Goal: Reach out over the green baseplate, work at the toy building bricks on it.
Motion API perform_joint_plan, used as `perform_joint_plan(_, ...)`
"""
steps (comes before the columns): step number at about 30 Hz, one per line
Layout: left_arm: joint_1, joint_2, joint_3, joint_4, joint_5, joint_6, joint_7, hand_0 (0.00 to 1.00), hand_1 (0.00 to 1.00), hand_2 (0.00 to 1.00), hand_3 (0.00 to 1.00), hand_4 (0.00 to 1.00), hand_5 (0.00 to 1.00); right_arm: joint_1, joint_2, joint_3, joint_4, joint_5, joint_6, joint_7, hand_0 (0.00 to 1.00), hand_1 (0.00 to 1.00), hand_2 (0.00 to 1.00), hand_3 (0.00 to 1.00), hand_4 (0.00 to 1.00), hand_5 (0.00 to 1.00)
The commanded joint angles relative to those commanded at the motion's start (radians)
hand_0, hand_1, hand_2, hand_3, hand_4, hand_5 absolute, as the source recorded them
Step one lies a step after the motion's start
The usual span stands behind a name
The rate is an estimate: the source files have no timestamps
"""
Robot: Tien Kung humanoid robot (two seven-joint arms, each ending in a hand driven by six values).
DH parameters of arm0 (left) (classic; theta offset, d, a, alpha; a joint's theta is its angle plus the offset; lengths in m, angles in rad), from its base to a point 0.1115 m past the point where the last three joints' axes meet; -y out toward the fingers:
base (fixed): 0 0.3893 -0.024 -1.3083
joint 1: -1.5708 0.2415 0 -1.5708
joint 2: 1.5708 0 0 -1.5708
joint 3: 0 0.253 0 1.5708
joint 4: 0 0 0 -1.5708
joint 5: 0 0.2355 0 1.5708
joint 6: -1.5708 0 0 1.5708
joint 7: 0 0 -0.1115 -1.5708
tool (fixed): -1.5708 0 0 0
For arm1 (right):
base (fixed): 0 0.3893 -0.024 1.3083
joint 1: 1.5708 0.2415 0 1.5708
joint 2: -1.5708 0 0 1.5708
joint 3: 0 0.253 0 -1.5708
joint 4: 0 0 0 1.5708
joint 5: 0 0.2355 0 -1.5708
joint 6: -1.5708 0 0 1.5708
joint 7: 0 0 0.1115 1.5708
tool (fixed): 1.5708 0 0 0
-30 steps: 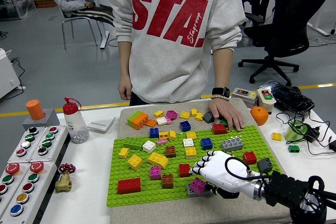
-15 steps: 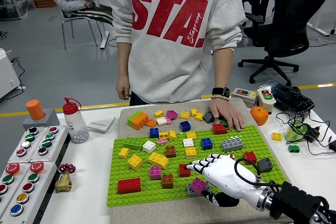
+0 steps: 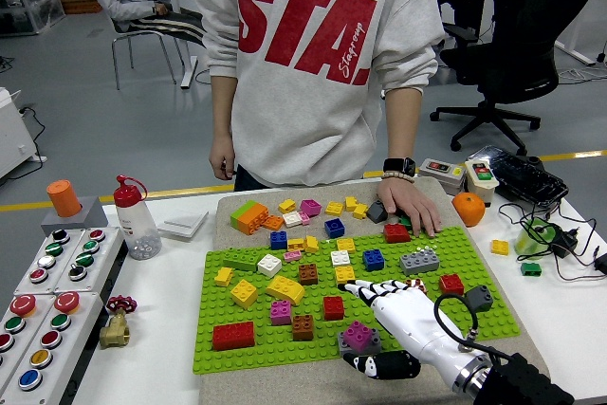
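Observation:
The green baseplate (image 3: 275,353) lies on a beige mat mid-table and carries several coloured bricks, among them a large red one (image 3: 233,335), a small red one (image 3: 333,307) and a grey one (image 3: 418,260). My right hand (image 3: 353,322), white with a dark thumb, reaches in from the lower right over the plate's near right part. Its fingers are spread and hold nothing. A magenta brick on a grey brick (image 3: 358,335) sits between the thumb and the fingers. A person's hand (image 3: 410,208) rests at the plate's far edge by a red brick (image 3: 396,232).
A button panel (image 3: 52,282), a red-capped bottle (image 3: 133,220) and a brass valve (image 3: 116,324) stand to the left. An orange (image 3: 468,208), switch boxes (image 3: 441,174) and cables (image 3: 560,234) are at the right. Loose bricks (image 3: 251,216) lie on the mat behind the plate.
My right hand has turned, fingers now pointing up-left. The small red brick it partly covered now shows fully. The person's hand has not moved.

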Motion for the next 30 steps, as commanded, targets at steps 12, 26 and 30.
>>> perform_joint_plan(12, -0.003, 0.002, 0.002, 0.0, -0.003, 0.0, -0.001, 0.662, 0.616, 0.62, 0.47, 0.376, 0.998, -0.002, 0.076, 0.003, -0.12, -0.058, -0.06, 0.002, 0.891, 0.862, 0.96, 0.949, 0.802, 0.418)
perform_joint_plan(26, -0.006, 0.003, 0.006, 0.0, -0.009, 0.001, -0.003, 0.662, 0.617, 0.619, 0.468, 0.376, 0.998, 0.008, 0.125, 0.003, -0.194, -0.078, -0.06, 0.008, 0.893, 0.863, 0.963, 0.955, 0.797, 0.406)
perform_joint_plan(30, -0.007, 0.004, 0.007, 0.001, -0.011, 0.001, -0.003, 0.662, 0.617, 0.619, 0.468, 0.376, 0.998, 0.01, 0.124, 0.003, -0.208, -0.095, -0.059, 0.009, 0.893, 0.863, 0.963, 0.955, 0.797, 0.406)
